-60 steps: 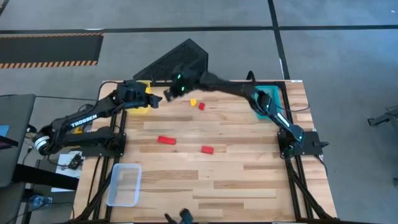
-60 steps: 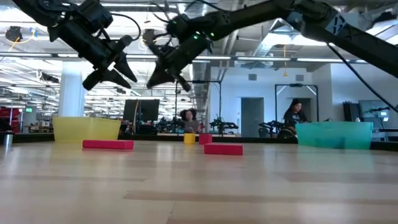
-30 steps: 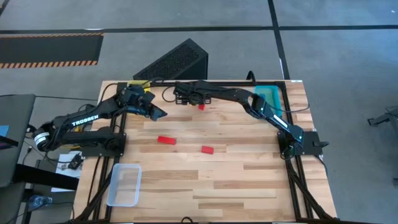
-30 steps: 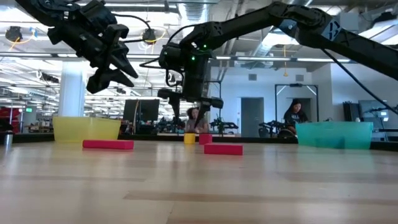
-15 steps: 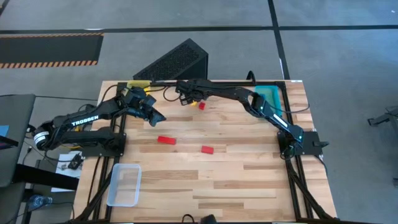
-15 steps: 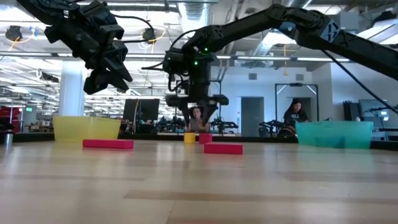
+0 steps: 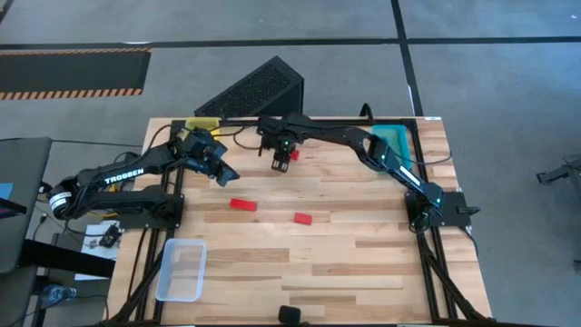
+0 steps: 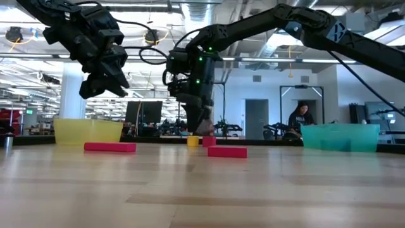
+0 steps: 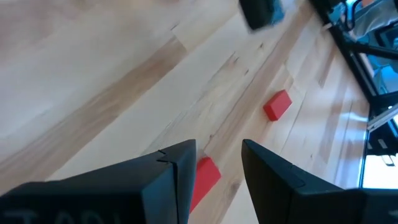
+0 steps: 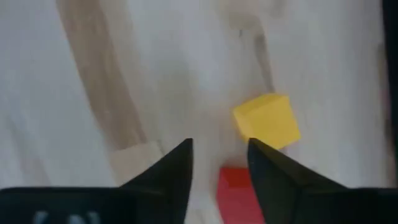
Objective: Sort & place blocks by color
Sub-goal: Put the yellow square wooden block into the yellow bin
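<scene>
A small yellow block (image 10: 267, 121) and a small red block (image 10: 235, 186) lie side by side near the table's far edge. My right gripper (image 7: 281, 162) points down just above them, open, and the red block shows between its fingers (image 10: 168, 168). I cannot tell whether they touch it. In the low view the gripper's tips (image 8: 200, 128) hang just over the yellow block (image 8: 192, 140). Two more red blocks (image 7: 242, 204) (image 7: 302, 218) lie flat mid-table. My left gripper (image 7: 222, 171) hovers open and slanting down above the longer one (image 9: 202, 177).
A yellow tray (image 7: 200, 123) stands at the far left, partly under my left arm. A teal tray (image 7: 396, 141) is at the far right and a clear tray (image 7: 182, 270) at the near left. A black box (image 7: 259, 91) sits beyond the far edge.
My right gripper has come right and down to the yellow and red blocks near the far edge, swinging from a slant to point down. My left gripper has tipped a little further down. No block has moved.
</scene>
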You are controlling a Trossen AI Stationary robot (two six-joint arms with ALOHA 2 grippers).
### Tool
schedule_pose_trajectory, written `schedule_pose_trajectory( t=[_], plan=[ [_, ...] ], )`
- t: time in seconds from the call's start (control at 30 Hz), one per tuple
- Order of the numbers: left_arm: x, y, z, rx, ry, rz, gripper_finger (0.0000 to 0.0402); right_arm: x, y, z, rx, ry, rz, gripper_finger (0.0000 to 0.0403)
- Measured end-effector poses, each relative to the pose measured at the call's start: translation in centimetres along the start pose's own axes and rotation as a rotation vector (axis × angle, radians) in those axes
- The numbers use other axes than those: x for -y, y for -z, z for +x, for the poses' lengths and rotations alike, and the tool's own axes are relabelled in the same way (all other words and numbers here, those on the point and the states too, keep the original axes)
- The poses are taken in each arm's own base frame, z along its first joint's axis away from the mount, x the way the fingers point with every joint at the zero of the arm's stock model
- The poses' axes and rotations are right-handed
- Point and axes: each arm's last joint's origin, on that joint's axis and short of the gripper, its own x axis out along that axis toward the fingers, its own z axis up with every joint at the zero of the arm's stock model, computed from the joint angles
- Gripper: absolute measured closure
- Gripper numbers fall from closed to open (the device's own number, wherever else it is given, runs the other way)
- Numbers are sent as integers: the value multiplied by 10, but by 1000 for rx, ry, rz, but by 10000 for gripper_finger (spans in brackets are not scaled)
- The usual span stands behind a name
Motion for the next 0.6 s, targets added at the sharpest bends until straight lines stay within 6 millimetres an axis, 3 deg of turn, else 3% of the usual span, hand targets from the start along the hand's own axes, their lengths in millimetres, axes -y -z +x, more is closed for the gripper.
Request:
schedule_pose_trajectory(
  t=[0.3, 0.43, 0.6],
  plan=[
    [-3, 1, 0, 12, -71, -52, 288, 36, 7, 4, 14, -63, -251, 390],
    [-3, -2, 0, 60, -99, -88, 288, 52, 12, 5, 53, -172, -282, 394],
    [-1, -8, 0, 133, -101, -144, 288, 68, 16, 6, 165, -300, -510, 398]
  ],
)
